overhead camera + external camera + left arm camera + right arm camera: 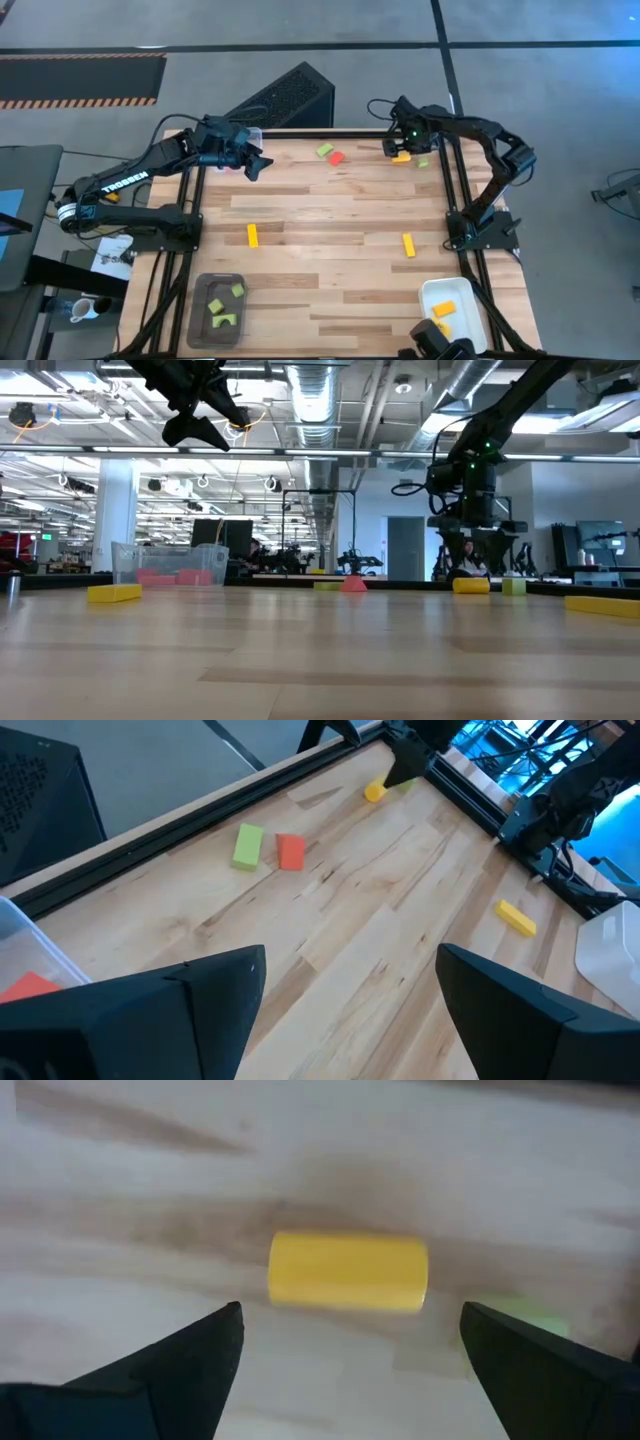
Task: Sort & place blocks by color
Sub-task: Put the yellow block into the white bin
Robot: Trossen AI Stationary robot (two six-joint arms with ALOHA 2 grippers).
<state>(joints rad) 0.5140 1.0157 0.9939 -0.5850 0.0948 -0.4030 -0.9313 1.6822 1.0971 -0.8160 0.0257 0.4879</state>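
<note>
My right gripper [400, 146] hovers open at the table's far right over a short yellow block [348, 1270], its fingers standing either side of the block without touching it; the block lies flat on the wood [470, 586]. A light green block [423, 162] lies beside it. My left gripper [250, 162] is open and raised [200, 422] near the far left corner, holding nothing. A green block [247, 847] and a red block [290, 851] lie together at the far middle. Two yellow bars [252, 235] [408, 245] lie mid-table.
A clear tray [168, 563] with red blocks stands at the far left corner. A dark grey tray [217, 308] with green blocks sits near left, and a white tray [450, 310] with yellow-orange blocks near right. Black frame rails run along the table's sides.
</note>
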